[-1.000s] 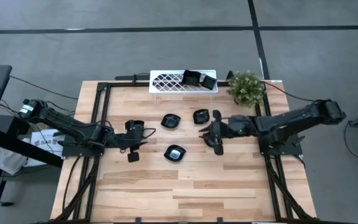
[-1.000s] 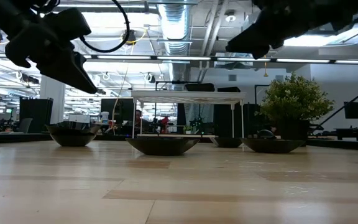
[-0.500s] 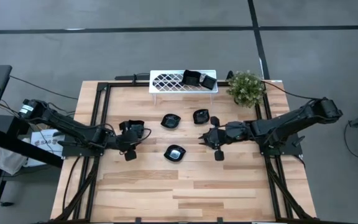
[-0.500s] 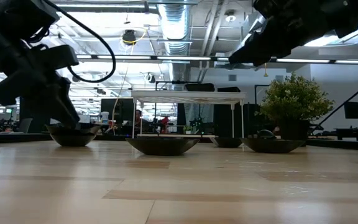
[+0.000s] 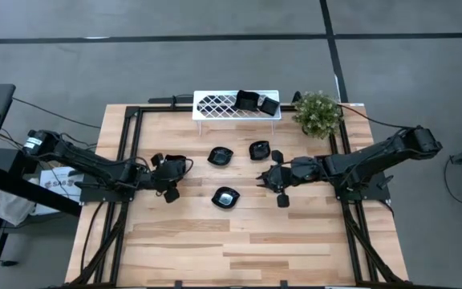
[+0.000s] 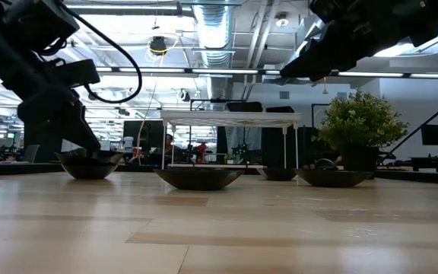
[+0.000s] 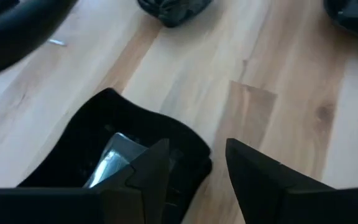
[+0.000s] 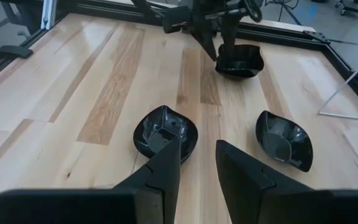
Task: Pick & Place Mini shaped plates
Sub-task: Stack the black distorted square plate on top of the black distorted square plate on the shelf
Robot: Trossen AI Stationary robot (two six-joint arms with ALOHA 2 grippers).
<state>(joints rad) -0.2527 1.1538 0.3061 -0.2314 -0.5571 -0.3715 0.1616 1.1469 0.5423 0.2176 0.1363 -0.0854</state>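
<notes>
Seven mini shaped plates in play: two sit on the white lattice rack (image 5: 235, 105) at the table's back edge (image 5: 246, 101) (image 5: 269, 105), and five lie on the pale wood table (image 5: 239, 241), one of them under the right gripper. All are small, glossy and black. The front one (image 5: 226, 197) is a lobed leaf-like bowl. Behind it sit a rounded plate (image 5: 220, 156) and a squarish plate (image 5: 259, 150). The fourth, an angular plate (image 7: 114, 158), lies at the table's left side.

One leafy green potted plant (image 5: 318, 112) stands beside the rack.

The left gripper (image 5: 169, 178) is down at that angular plate, its fingers (image 7: 148, 177) spread apart, one over the plate's rim and the other over bare wood. I cannot tell whether they touch it.

The right gripper (image 5: 278, 186) hangs over the table right of the front plate, its jaws parted a little, nothing between them.
</notes>
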